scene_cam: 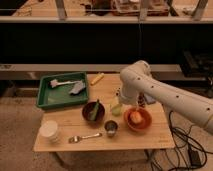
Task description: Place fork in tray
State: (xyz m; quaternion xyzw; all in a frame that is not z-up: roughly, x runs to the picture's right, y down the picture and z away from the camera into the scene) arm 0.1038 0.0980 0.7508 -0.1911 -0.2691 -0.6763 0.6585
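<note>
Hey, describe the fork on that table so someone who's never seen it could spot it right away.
Start at the wooden table and go to its front edge, in front of the dark bowl. The fork lies flat there between the white cup and the small metal cup, well away from the gripper hanging by the orange bowl. It is the only slim, shiny silver piece.
</note>
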